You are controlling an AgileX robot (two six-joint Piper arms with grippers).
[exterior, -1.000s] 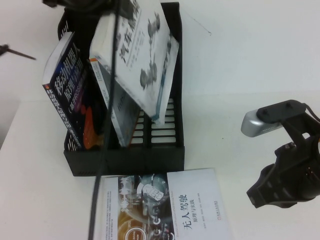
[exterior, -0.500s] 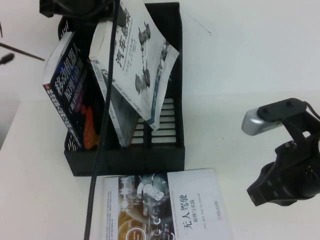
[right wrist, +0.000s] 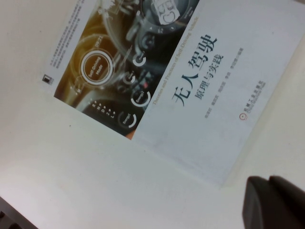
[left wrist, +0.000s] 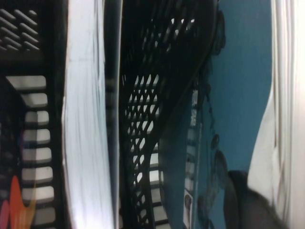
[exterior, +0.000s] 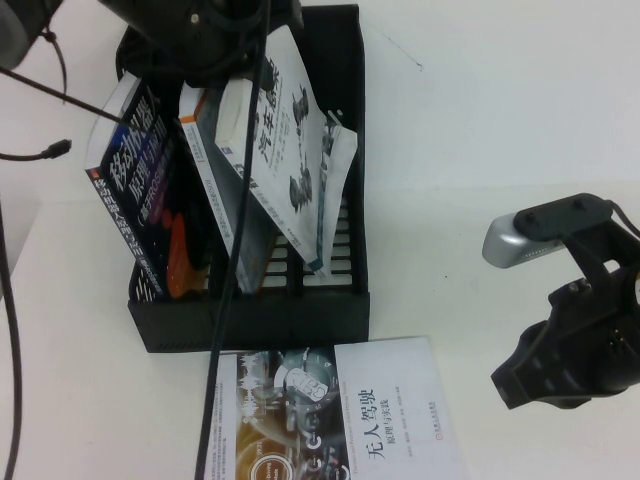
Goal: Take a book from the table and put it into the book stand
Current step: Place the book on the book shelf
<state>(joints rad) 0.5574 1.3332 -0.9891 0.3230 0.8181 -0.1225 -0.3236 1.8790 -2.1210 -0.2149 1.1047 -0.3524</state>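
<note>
While the left gripper [exterior: 215, 40] clamps the book [exterior: 290, 150], it tilts inside the book stand [exterior: 345, 250].
Right gripper [exterior: 560, 370], shut and empty, hovers right of the stand; table book [exterior: 340, 415] reads "无人驾驶".

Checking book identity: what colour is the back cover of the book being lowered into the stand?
Teal, on the book; clearest in the left wrist view.

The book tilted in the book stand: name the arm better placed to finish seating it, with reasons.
Left. The left gripper is above the book stand, right at the book leaning into the right compartment. The right gripper hovers off to the stand's right, over the table.
</note>
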